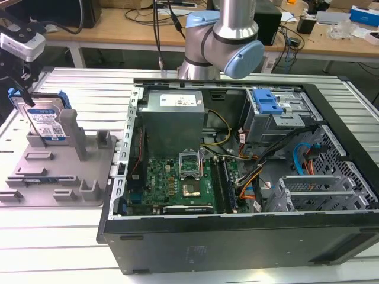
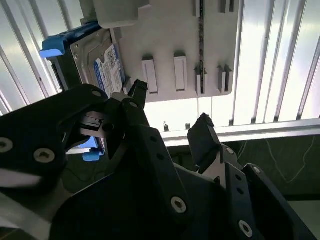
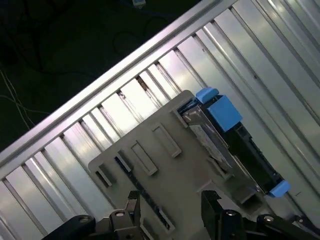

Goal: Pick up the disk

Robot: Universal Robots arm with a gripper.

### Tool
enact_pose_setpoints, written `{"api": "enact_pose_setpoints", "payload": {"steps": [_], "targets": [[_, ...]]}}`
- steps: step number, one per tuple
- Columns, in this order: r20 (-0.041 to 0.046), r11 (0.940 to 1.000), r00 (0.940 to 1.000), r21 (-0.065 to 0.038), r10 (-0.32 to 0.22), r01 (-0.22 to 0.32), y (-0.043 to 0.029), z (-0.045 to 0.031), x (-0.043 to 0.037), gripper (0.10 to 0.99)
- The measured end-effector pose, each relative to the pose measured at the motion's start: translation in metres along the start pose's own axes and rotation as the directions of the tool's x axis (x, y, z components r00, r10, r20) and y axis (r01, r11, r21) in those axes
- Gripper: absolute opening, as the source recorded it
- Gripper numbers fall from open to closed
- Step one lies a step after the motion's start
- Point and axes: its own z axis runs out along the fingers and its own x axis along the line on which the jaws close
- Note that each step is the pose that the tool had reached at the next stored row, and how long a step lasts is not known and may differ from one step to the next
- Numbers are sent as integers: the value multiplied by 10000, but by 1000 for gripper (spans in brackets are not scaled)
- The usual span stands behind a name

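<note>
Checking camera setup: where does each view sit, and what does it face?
Exterior view: off the arm, looking down on computer case, tray, disk; arm joint shows.
Second wrist view: on the wrist, facing the disk past the open gripper.
First wrist view: on the wrist, facing the tray over the gripper.
All share disk and tray.

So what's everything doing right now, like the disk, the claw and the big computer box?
disk, standing on edge in the grey holder tray, not gripped.
gripper, open, empty, near the disk.
computer case, lying on its side, side panel off, insides showing.
</note>
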Motion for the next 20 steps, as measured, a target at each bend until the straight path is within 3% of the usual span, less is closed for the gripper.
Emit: {"api": "enact_pose_setpoints", "payload": {"steps": [4,10,12,18,19,20], "targets": [[-49,9972,9972,20,-750,750,0,6,0,604],[-132,9768,9767,39,-2141,2142,0,14,0,604],[-171,9555,9554,40,-2948,2949,0,18,0,604],[-214,9223,9221,38,-3864,3866,-5,27,-3,604],[-224,9115,9113,38,-4110,4112,-6,29,-3,604],[-227,9061,9059,52,-4229,4231,-5,29,-4,604]]}}
